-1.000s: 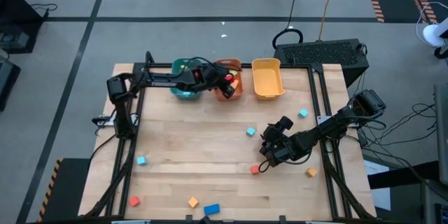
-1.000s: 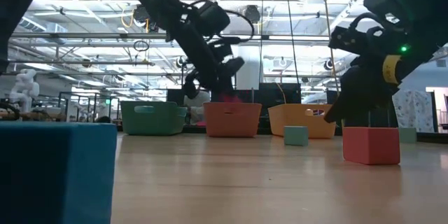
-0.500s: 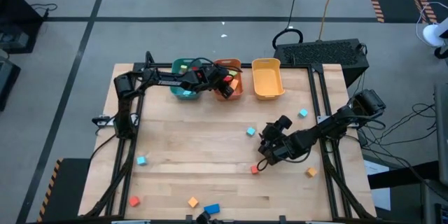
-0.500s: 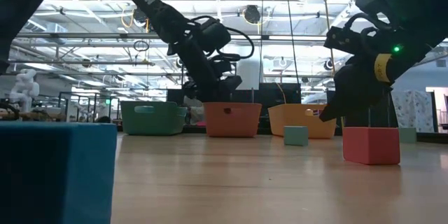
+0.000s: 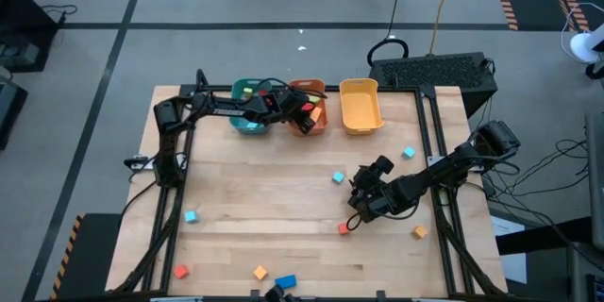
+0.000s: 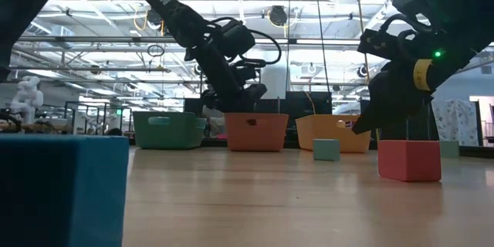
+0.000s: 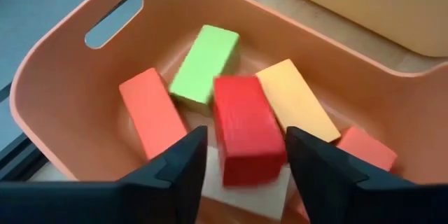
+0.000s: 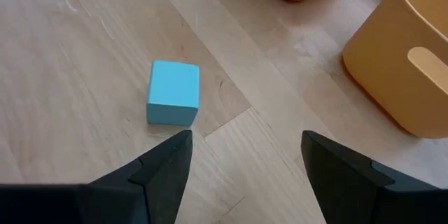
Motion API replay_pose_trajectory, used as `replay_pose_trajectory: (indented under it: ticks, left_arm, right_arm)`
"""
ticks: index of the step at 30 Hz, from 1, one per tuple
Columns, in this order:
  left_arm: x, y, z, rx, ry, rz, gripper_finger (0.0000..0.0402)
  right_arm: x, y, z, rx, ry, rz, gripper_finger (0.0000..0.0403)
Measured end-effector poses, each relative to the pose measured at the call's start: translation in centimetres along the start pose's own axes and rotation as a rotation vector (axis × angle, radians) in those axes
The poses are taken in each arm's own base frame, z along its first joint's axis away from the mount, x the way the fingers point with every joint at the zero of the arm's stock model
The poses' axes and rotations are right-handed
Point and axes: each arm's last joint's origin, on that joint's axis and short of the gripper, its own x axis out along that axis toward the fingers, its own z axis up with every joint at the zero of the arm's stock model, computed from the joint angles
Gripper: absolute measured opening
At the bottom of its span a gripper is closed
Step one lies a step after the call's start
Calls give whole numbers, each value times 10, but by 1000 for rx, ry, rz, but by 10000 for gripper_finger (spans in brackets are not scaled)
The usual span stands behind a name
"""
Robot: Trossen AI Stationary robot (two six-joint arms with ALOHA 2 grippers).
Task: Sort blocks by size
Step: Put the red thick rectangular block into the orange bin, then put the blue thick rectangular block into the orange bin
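On the near edge of the wooden table (image 5: 283, 198) lie a dark blue bar (image 5: 285, 282), an orange cube (image 5: 260, 272) and a red cube (image 5: 180, 271), and a little farther, toward the left side, a light blue cube (image 5: 191, 216). In the middle depth on the right side, the right pincer (image 5: 360, 204) hangs low over the table with its two fingers spread wide and nothing between them. A red cube (image 5: 343, 229) is just beside it on the near side, and a light blue cube (image 8: 173, 92) lies on the bare wood ahead of the fingers. Another orange cube (image 5: 419, 232) is near the right edge, and one more light blue cube (image 5: 408, 152) lies farther back on that side. At the far edge three bins stand in one row: the teal bin (image 5: 247, 123), the orange bin (image 7: 84, 84) and the yellow bin (image 5: 360, 106). The left pincer (image 7: 243, 155) is over the orange bin, its fingers parted. Between them in the left wrist view is a red bar (image 7: 246, 129), and the fingers do not press on it. Inside this bin are also a green bar (image 7: 204, 64), a yellow bar (image 7: 298, 101), an orange-red bar (image 7: 150, 111) and a tan block (image 7: 245, 190) partly under the red bar.
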Motion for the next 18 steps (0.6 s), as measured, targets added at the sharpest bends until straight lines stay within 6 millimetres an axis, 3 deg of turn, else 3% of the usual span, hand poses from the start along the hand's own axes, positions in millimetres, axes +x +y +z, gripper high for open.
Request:
replay_pose_trajectory:
  ticks: [5,9,18]
  left_arm:
    - [-1,0,0,-1,0,0,236]
    - [-6,-3,3,2,-10,-12,244]
    - [-43,-29,16,55,-103,-87,244]
  right_arm:
    - [0,0,0,1,-1,0,256]
    - [0,0,0,1,-1,0,256]
    - [0,0,0,-7,1,-3,256]
